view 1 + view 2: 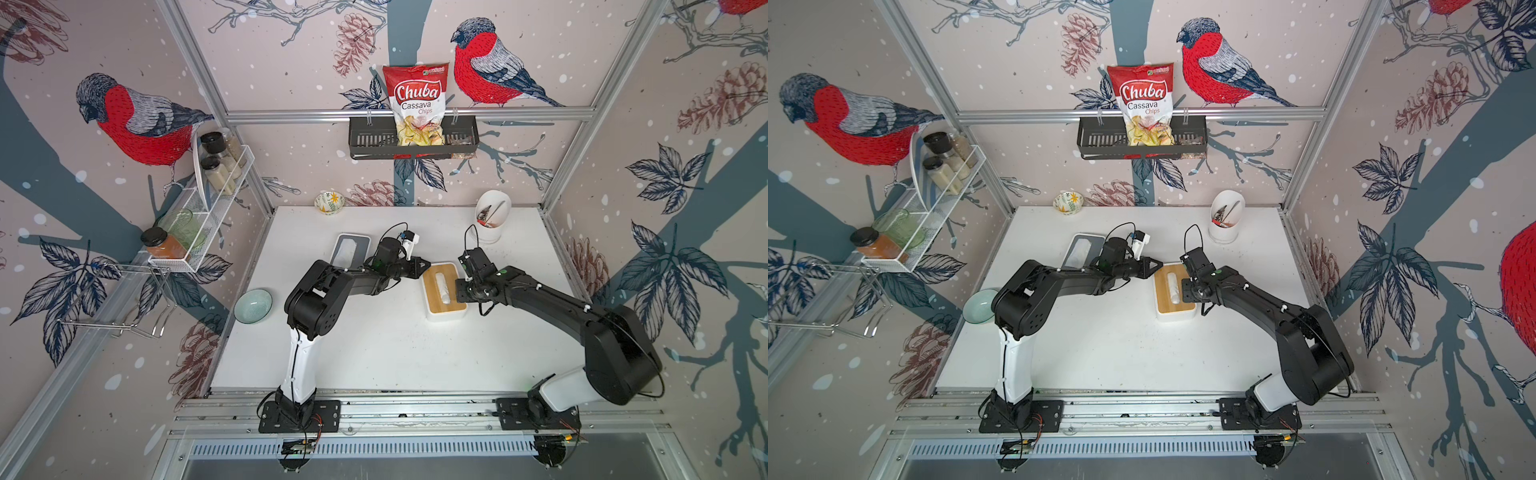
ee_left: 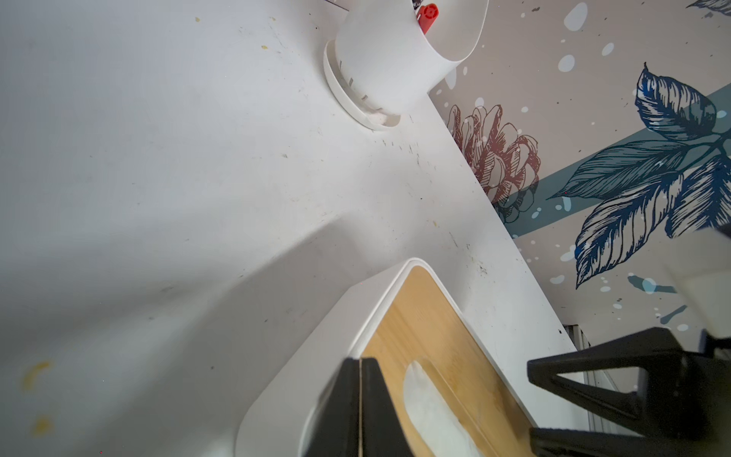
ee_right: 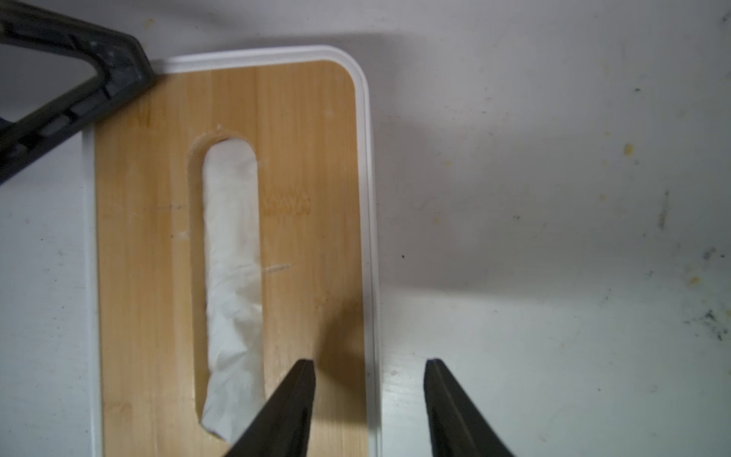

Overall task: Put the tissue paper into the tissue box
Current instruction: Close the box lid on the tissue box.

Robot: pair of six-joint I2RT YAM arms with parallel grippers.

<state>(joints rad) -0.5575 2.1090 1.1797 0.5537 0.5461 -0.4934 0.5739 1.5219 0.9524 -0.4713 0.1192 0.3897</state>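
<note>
The tissue paper (image 3: 231,277) is seen lying in the long slot of the tissue box (image 1: 445,315), under the wooden lid (image 3: 304,158). The box is set on the table (image 1: 374,353), right of its middle.

The right gripper (image 3: 370,366) is held over the box's right long edge with its jaws partly apart. One fingertip (image 3: 300,380) is poised over the lid just beside the slot's near end, the other is over bare table, and nothing is gripped. The left gripper (image 2: 360,395) is closed on nothing, its tip placed at the box's far left corner. Whether it touches the box cannot be told.

The tissue's long axis is laid along the slot and runs near to far, as does the box's. The paper is crumpled and fills the slot from end to end.

Far right of the box, a white holder (image 1: 492,232) with tools in it is stood. To the far left, a flat tray (image 1: 353,237) is partly covered by the left arm. A pale green bowl (image 1: 252,306) is found at the table's left edge, and a small patterned bowl (image 1: 329,202) at its far edge.
</note>
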